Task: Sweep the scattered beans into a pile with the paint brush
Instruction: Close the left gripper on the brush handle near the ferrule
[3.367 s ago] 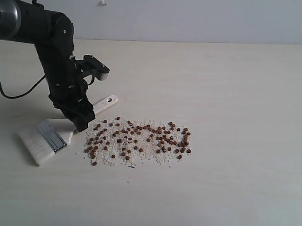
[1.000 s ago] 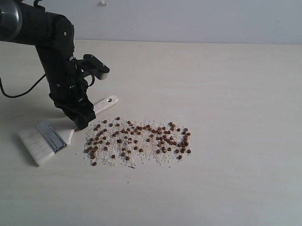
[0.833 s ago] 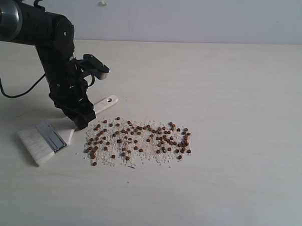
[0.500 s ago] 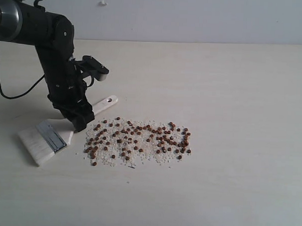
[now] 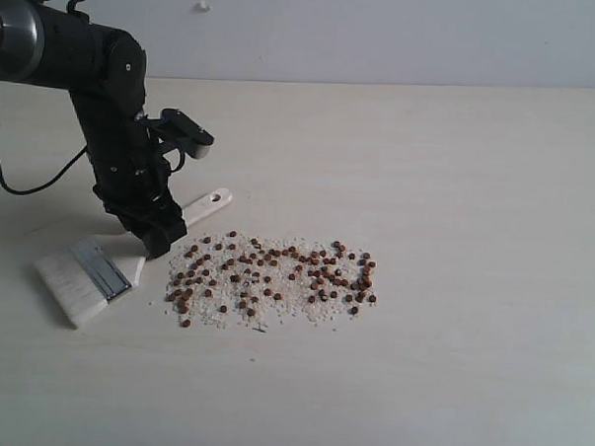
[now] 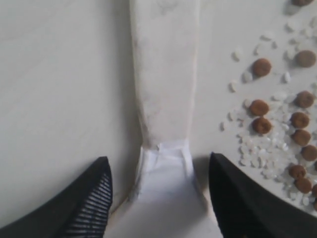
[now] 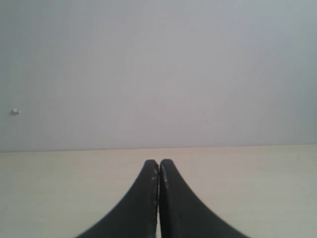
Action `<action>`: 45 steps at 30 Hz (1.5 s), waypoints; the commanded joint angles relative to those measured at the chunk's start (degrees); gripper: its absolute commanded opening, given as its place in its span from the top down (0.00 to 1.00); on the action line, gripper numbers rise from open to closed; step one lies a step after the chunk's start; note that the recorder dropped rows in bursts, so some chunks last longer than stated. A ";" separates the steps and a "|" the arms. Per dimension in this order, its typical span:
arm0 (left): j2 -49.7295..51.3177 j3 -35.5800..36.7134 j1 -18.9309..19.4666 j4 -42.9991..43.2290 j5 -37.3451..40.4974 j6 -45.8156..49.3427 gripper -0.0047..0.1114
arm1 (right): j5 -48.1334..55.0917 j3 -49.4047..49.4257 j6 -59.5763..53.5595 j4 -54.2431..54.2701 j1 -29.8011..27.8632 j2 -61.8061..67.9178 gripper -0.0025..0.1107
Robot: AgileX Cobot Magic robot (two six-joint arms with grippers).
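Observation:
The paint brush (image 5: 102, 270) lies flat on the table left of the beans, bristles toward the near left, holed handle end pointing to the far right. My left gripper (image 5: 157, 243) is down over the handle, toward the bristle end. In the left wrist view the left gripper (image 6: 158, 159) is open, one finger on each side of the pale handle (image 6: 166, 74), with gaps on both sides. The beans (image 5: 271, 276) are spread in a wide band with whitish grains; no compact pile shows. Some beans (image 6: 280, 124) lie just beside the handle. The right gripper (image 7: 159, 161) is shut, empty.
The pale table (image 5: 477, 191) runs back to a grey wall. A black cable (image 5: 23, 186) trails from the left arm at the far left. The right arm is outside the exterior view.
The left gripper has shifted very slightly to the left over the handle. The brush and the beans lie where they were.

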 commanded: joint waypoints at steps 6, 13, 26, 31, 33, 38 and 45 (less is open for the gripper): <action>-0.12 0.17 -0.03 0.17 -0.68 -0.81 0.48 | -0.15 0.23 -0.01 -0.17 -0.23 -0.33 0.98; -0.12 0.17 -0.03 0.17 -0.51 -1.09 0.48 | -0.15 0.23 -0.01 -0.17 -0.23 -0.33 0.98; -0.12 0.17 -0.03 0.17 -0.28 -1.49 0.48 | -0.15 0.23 -0.01 -0.17 -0.23 -0.33 0.98; -0.12 0.17 -0.03 0.17 -0.28 -1.49 0.48 | -0.15 0.23 -0.01 -0.17 -0.23 -0.33 0.98; -0.12 0.17 -0.03 0.17 -0.28 -1.49 0.48 | -0.15 0.23 -0.01 -0.17 -0.23 -0.33 0.98; -0.12 0.17 -0.03 0.17 -0.88 -1.49 0.48 | -0.15 0.23 -0.01 -0.17 -0.23 -0.33 0.98; -0.12 0.17 -0.03 -0.33 -1.20 -1.93 0.48 | -0.15 0.23 -0.01 -0.17 -0.23 -0.33 0.98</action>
